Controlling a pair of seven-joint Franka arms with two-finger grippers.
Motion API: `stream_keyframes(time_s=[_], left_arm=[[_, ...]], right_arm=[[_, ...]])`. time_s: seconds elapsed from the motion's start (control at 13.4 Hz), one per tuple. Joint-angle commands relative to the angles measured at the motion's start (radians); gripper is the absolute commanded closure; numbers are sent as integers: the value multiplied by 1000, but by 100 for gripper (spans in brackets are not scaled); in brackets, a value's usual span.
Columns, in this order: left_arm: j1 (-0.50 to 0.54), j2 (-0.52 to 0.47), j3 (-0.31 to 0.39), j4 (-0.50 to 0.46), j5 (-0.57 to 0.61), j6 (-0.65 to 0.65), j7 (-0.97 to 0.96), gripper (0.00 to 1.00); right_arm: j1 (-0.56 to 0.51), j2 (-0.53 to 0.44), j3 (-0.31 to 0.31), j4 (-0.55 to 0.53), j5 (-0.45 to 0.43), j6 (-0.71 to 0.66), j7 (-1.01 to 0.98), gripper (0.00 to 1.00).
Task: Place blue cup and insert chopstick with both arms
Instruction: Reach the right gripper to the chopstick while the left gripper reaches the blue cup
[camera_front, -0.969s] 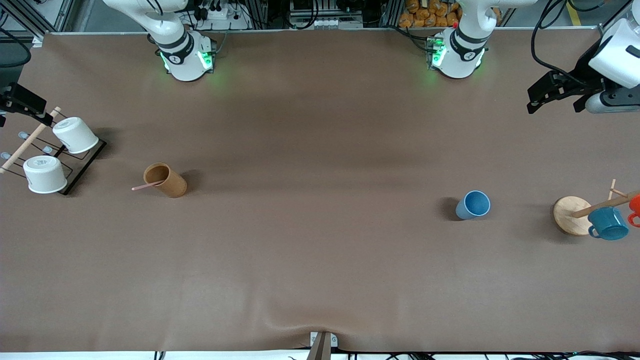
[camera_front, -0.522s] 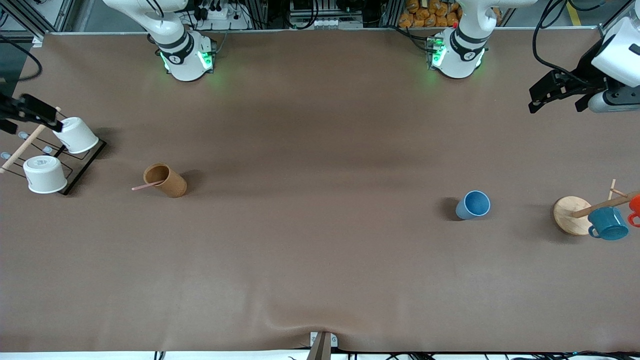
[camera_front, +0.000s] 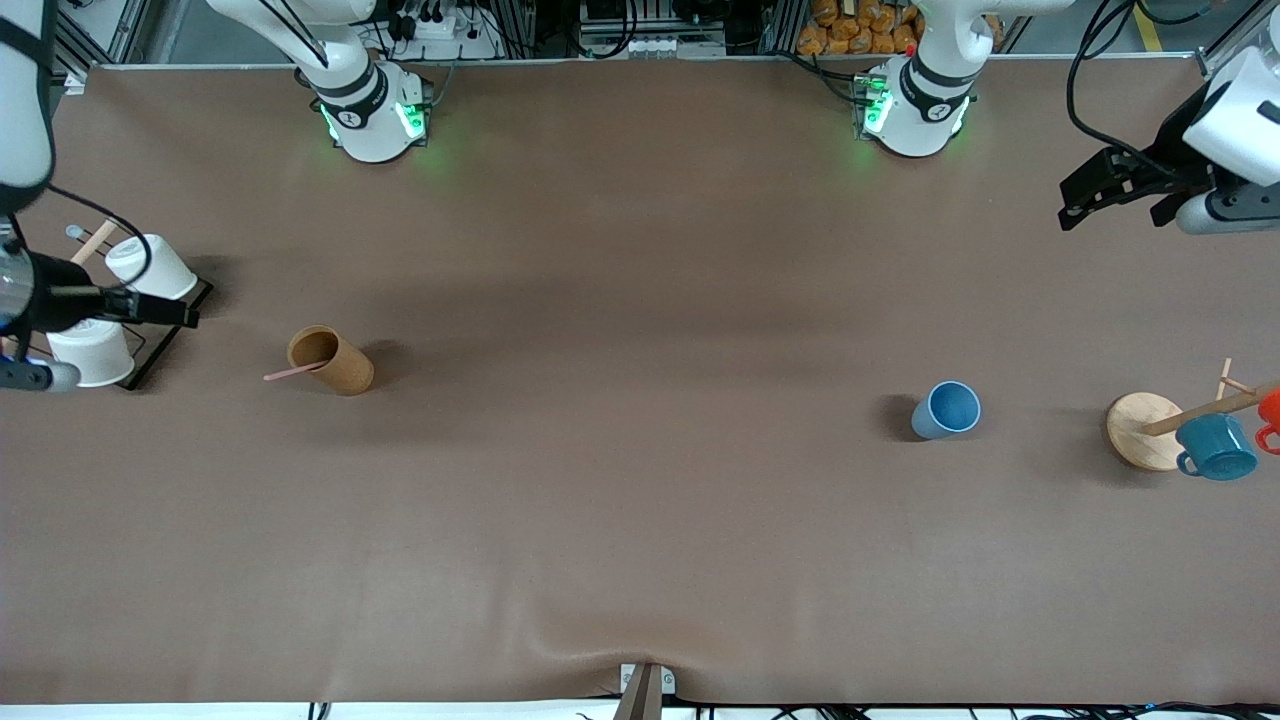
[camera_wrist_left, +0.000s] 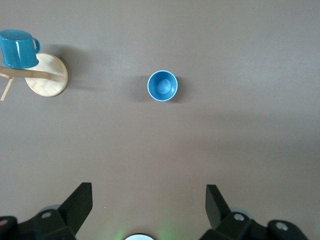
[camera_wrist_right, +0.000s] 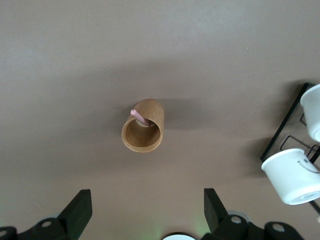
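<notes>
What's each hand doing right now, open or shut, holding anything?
Left hand: open, empty, up in the air at the left arm's end of the table.
Right hand: open, empty, over the white cup rack.

The brown table (camera_front: 640, 500) carries the blue cup (camera_front: 946, 409), upright, well below the left gripper (camera_front: 1075, 205) and beside a round wooden rack base (camera_front: 1140, 428). Near the right gripper (camera_front: 185, 316) stand a brown cup (camera_front: 330, 360) and a black rack (camera_front: 160, 340) with white cups.

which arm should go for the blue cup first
Left, probably. The blue cup stands upright toward the left arm's end of the table, and the left tool is open with it in view. The right tool is over the white-cup rack.
</notes>
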Motion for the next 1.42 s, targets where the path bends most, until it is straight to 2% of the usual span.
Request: stream_keyframes(time_s=[0.0,0.07,0.3,0.45,0.75,1.04,1.34], left_arm=[[12,51,-3,3,11,28,19,0],[12,60,-3,-17,13,68,19,0],[24,87,-3,-98,28,208,19,0],[22,129,-3,-120,57,280,19,0],[35,231,-3,-172,59,461,19,0],[59,317,-5,-262,59,692,19,0],[88,423,-8,-262,59,775,19,0]], right_arm=[[-7,77,5,35,37,-2,61,14],[-9,109,5,55,47,-2,81,21],[-5,194,5,117,49,-2,132,28],[-4,229,5,132,49,1,133,34],[10,266,8,131,51,24,230,46],[13,298,9,129,89,52,238,50],[14,312,9,129,91,56,238,61]])
